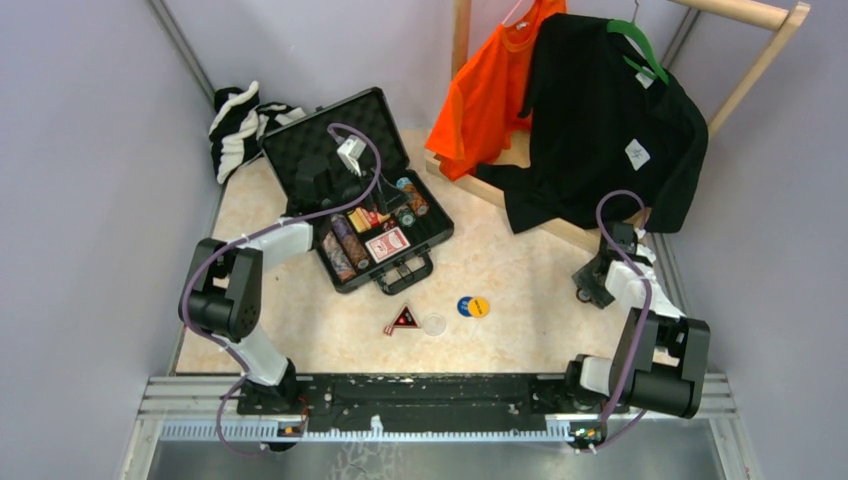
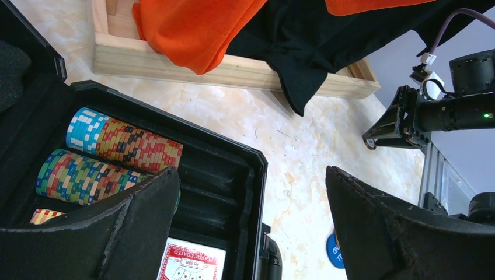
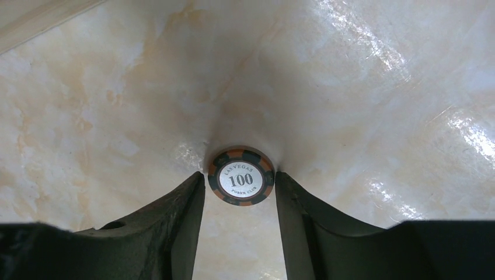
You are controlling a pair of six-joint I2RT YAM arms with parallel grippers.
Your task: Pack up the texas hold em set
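Right end effector (image 3: 240, 177) pinches a poker chip (image 3: 241, 174) (marked 100); left end effector (image 2: 251, 171) gapes.

The top camera looks down from behind me; my left wrist shares its briefcase (image 2: 252, 160), while my right peers closely at one chip (image 3: 241, 175).

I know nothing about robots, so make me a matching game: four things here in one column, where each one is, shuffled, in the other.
1 red card deck
2 orange-and-black poker chip marked 100
3 orange shirt
4 black-red triangle

A between the right fingers
B hanging on the wooden rack
C inside the black hard briefcase
D on the table beside the clear disc

Pairs: 1-C, 2-A, 3-B, 4-D
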